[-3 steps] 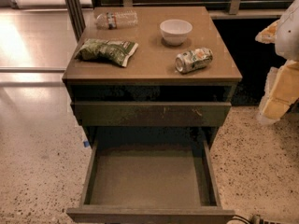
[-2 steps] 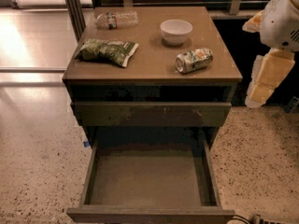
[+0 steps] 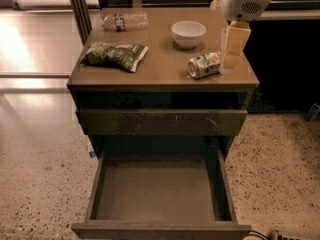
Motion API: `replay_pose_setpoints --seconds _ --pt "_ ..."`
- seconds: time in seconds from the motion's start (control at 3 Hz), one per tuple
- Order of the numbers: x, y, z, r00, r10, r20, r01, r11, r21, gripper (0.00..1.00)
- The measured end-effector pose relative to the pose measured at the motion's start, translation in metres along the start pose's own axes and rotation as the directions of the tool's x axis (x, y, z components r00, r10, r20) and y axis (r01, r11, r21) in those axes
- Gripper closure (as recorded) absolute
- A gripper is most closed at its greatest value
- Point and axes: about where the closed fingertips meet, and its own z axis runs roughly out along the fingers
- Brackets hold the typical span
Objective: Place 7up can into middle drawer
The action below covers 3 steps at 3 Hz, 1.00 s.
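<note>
You can read no lettering on the 7up can [image 3: 204, 65], bottle [image 3: 125, 20] or bag [image 3: 115, 55]; the pincer [image 3: 231, 61] hangs just beside the can.

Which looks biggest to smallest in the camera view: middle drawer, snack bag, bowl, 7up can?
1. middle drawer, closed, with a wide front.
2. snack bag.
3. bowl and 7up can look alike; no ranking.
The gripper hangs over the cabinet top, just right of the can.
</note>
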Motion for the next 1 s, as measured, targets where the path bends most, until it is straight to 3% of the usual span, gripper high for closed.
replay_pose_setpoints --seconds 0.67,1.0 --pt "0.000 -0.014 0.011 1.000 -0.011 0.002 0.011 0.9995 0.029 0.00" --pt "0.003 -0.029 0.030 1.000 -0.022 -0.021 0.023 0.9989 0.041 0.00"
